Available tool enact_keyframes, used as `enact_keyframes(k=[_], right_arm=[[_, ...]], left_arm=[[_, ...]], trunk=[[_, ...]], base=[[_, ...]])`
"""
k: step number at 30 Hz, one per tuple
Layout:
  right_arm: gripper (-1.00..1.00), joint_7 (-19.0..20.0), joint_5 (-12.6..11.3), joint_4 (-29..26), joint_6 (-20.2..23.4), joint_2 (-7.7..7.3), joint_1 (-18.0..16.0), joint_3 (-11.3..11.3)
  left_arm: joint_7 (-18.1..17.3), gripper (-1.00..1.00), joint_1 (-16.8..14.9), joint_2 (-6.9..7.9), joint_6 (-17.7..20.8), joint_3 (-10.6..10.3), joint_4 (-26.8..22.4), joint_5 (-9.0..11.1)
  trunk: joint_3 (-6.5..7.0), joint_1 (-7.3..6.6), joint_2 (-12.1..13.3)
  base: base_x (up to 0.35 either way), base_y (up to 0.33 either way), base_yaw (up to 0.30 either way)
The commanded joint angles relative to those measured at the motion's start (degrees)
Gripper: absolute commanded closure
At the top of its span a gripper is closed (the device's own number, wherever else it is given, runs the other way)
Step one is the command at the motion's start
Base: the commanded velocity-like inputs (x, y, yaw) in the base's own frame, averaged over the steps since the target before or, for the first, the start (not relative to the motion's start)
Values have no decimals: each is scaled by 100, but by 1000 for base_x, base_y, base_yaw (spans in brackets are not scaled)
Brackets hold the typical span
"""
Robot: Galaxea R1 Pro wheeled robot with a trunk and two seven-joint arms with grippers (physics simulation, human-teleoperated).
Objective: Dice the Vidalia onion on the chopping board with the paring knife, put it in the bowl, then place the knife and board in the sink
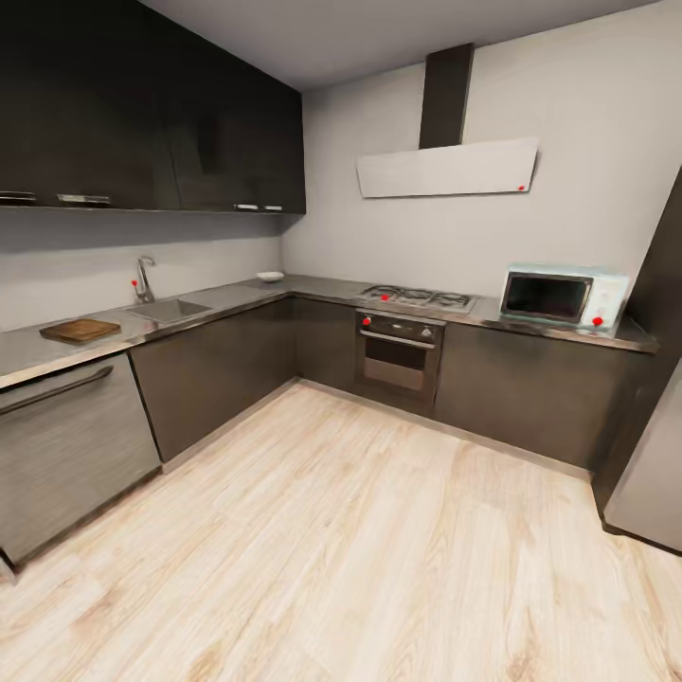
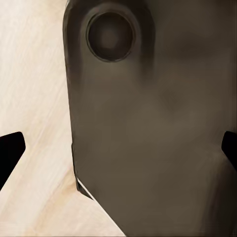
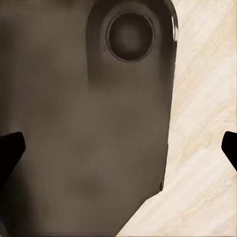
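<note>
In the head view the grey countertop point(image 1: 237, 296) runs along the left wall and round the corner. The steel sink point(image 1: 170, 309) with its chrome tap point(image 1: 144, 278) is set into it. The brown chopping board point(image 1: 80, 330) lies on the counter left of the sink. The white bowl point(image 1: 270, 277) stands near the corner. The onion and the paring knife are out of sight from here. My left gripper point(image 2: 118, 153) is open, its dark fingertips point(image 2: 10, 150) far apart over the robot's dark base. My right gripper point(image 3: 118, 148) is open too, fingertips point(image 3: 11, 148) wide.
A hob point(image 1: 419, 299) and oven point(image 1: 398, 352) sit at the back, a microwave point(image 1: 561, 296) to their right. A dishwasher front point(image 1: 66, 445) is at the left, a tall fridge point(image 1: 655, 445) at the right edge. Pale wood floor point(image 1: 360, 549) spreads between.
</note>
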Motion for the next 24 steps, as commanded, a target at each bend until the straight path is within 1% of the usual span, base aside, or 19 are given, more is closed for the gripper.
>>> enact_keyframes(k=[1,3,8,24], right_arm=[[-100,-9,9,-33,-15,33,-9,11],[-100,-9,9,-98,5,97,-9,12],[-100,-9,9,-163,-59,119,-9,16],[-100,-23,10,-176,-97,114,-9,21]], left_arm=[[-26,-100,8,-12,-9,9,9,7],[-26,-100,8,-10,-9,9,9,8],[-26,-100,8,-9,-9,9,9,9],[-18,-100,8,-9,-9,17,-26,-8]], trunk=[[-3,0,-2],[-3,0,-2],[-3,0,-2],[-3,0,-2]], base=[[0,0,0],[0,0,0],[0,0,0],[0,0,0]])
